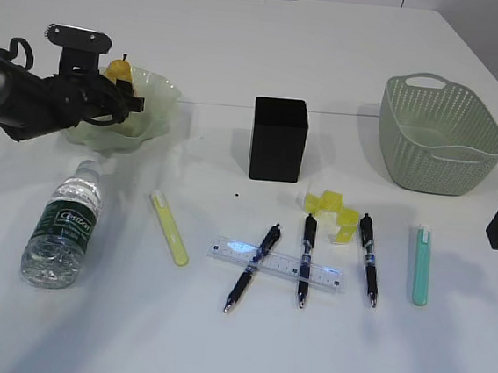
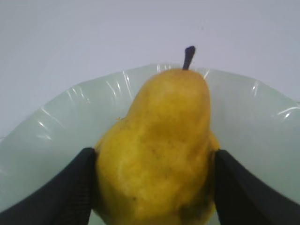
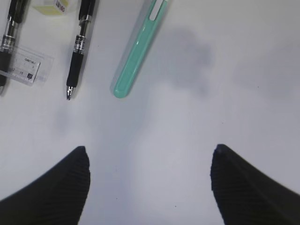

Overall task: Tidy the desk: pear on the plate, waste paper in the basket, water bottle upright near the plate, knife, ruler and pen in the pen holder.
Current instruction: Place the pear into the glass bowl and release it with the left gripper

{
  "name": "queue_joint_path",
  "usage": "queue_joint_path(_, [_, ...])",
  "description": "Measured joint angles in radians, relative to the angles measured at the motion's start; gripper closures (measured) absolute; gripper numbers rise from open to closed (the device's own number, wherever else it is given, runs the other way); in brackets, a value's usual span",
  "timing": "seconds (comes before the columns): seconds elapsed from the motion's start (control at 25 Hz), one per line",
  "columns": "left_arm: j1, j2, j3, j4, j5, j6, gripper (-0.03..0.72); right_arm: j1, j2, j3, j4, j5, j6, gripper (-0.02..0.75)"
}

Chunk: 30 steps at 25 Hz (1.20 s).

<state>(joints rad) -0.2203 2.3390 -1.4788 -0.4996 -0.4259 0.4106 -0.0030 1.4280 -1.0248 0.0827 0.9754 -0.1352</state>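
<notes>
From the exterior view, the left gripper (image 1: pixel 120 104) reaches over the plate (image 1: pixel 155 111) at the back left of the desk (image 1: pixel 216 342), its jaws around the pear (image 1: pixel 119 70), which sits inside the plate. The pen holder (image 1: pixel 278 139) stands near the middle; whether anything is inside cannot be told. The basket (image 1: pixel 439 134) at the back right shows nothing over its rim. The water bottle (image 1: pixel 64 226) lies on its side in front of the plate. A yellow cutter (image 1: pixel 168 227) lies beside it. The ruler (image 1: pixel 275 264) lies under two pens (image 1: pixel 253 268), a third pen (image 1: pixel 369 258) to their right, the waste paper (image 1: pixel 333 210) just behind them, and a teal cutter (image 1: pixel 421 265) furthest right. Only a dark part of the right arm shows at the right edge.

The left wrist view shows both fingers (image 2: pixel 61 192) pressed against the pear's (image 2: pixel 159 150) flanks, the plate (image 2: pixel 56 131) beneath.

The right wrist view shows the right gripper (image 3: pixel 149 180) spread wide and empty above bare desk, the teal cutter (image 3: pixel 138 51) ahead.
</notes>
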Motion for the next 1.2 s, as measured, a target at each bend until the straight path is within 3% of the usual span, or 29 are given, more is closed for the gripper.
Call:
queue_joint_path(0.68, [0.0,0.0,0.0,0.002,0.042,0.0,0.195,0.0,0.0,0.0,0.0,0.0,0.0,0.145])
queue_joint_path(1.2, [0.0,0.0,0.0,0.003,0.042,0.0,0.111,0.0,0.0,0.0,-0.008,0.0,0.0,0.145])
